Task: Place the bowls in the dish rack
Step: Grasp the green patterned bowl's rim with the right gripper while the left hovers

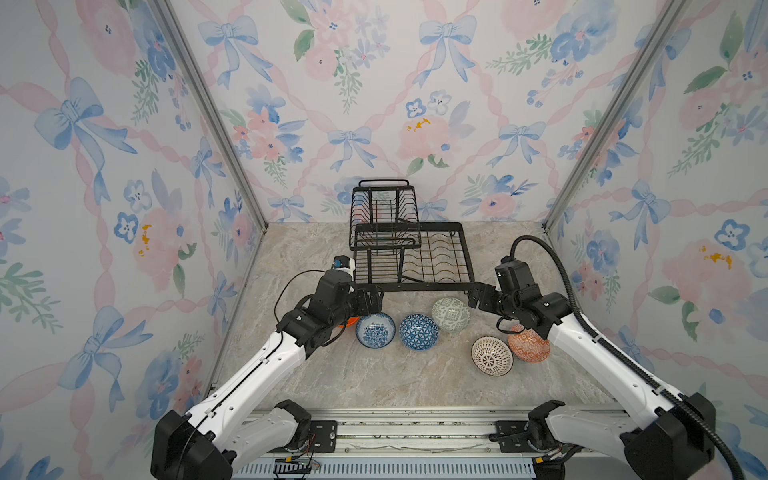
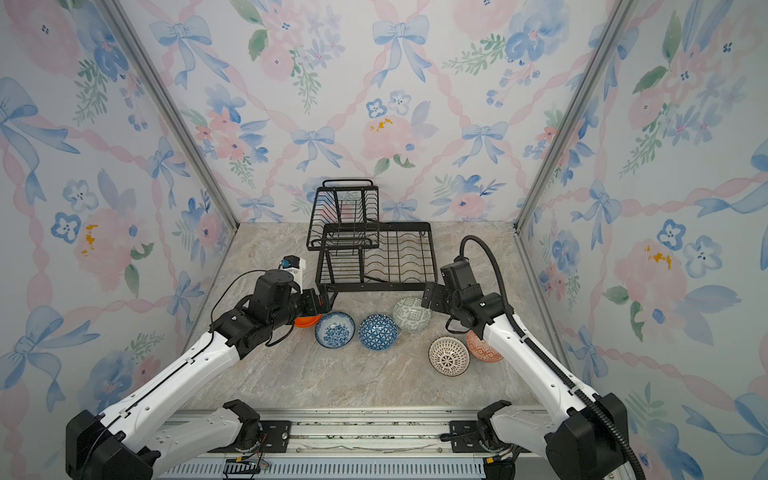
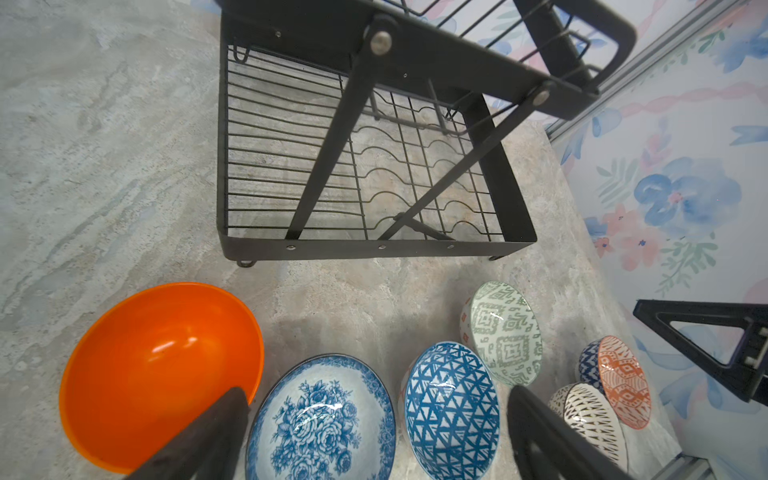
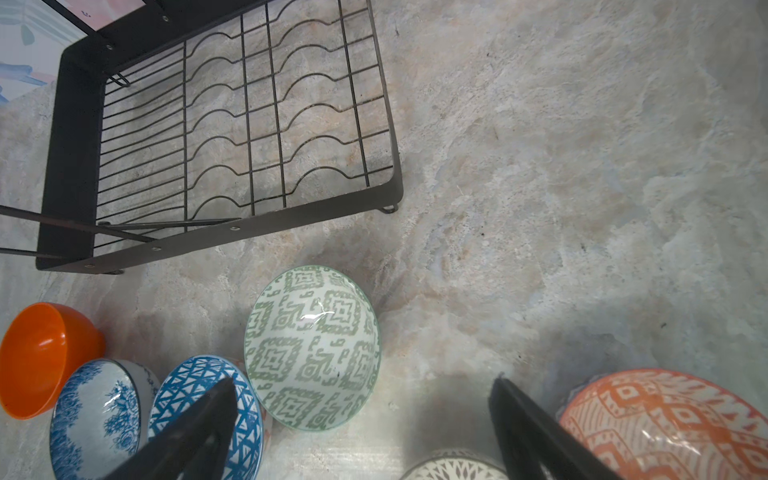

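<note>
All six bowls stand on the tabletop (image 1: 374, 374), none in the dish rack (image 1: 428, 286). Left end effector (image 1: 374, 301): jaws wide apart, nothing held. It hangs over the orange bowl (image 3: 162, 374), with the blue-floral bowl (image 1: 375, 330) just beside it on the side toward the right end effector (image 1: 478, 295), and the blue triangle bowl (image 1: 419, 331) next along. Right end effector: jaws spread too, empty, poised by the pale green bowl (image 1: 451, 314). The white lattice bowl (image 1: 492, 356) and orange-red bowl (image 1: 530, 345) lie behind it, nearer its arm's base, close together; contact not determinable. The rack's front rim lies just beyond both end effectors, the right one near its front corner. View differences: in both top views the orange bowl is only a sliver under the left arm (image 1: 257, 365), but the left wrist view shows it whole, one finger (image 3: 208, 432) crossing its rim. The top views hide part of the orange-red bowl behind the right arm (image 1: 590, 353), and the left wrist view shows its dark blue patterned outside. Only the top views show the rack's upper basket (image 1: 384, 212) with its handle entire. The right wrist view gives just the lower tray (image 4: 232, 232) and its wavy slot wires. Writing: a small white mark (image 1: 547, 304) on the right arm's black link is too small to read.
</note>
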Tool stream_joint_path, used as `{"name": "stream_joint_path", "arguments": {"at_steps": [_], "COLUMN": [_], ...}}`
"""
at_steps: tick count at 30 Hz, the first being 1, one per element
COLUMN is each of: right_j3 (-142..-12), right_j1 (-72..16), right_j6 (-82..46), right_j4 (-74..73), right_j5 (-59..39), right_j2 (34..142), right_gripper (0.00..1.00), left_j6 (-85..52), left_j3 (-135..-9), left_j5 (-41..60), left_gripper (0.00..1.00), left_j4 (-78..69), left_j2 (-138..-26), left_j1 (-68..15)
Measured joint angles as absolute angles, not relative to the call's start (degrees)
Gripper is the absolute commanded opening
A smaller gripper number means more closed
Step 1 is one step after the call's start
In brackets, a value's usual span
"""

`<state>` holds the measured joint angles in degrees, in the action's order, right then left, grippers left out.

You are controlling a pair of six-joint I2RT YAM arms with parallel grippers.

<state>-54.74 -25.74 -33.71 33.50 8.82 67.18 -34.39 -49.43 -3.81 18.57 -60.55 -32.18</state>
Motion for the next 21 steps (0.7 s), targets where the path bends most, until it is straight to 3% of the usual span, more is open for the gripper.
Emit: {"name": "stream_joint_path", "arguments": {"at_steps": [14,17,18,21], "right_j3": [-46.94,-47.94,-48.58,-50.57], "right_j1": [-27.59,-27.59,-27.59,-27.59], "right_j6": [-37.32,-37.39,-37.19,-36.62], "right_j4": [30.96,30.5,30.2,29.41], "right_j5": [9.1,8.78,8.67,7.88], "right_j2": [71.66,75.53,77.12,81.47], "right_gripper": [0.98,0.88,0.8,0.72], "left_j6": [-31.29,-31.7,-31.97,-32.4], "left_j3": [-49.36,-50.59,-51.03,-52.01], "left_j5": [-14.83,-15.27,-15.51,-16.51], "left_gripper": [0.98,0.98,0.98,0.98], "left_j4": [18.59,18.59,18.59,18.59], "left_j2": [-65.28,-67.46,-67.92,-68.34], "left_j1": [-39.35,-39.35,-39.35,-39.35]}}
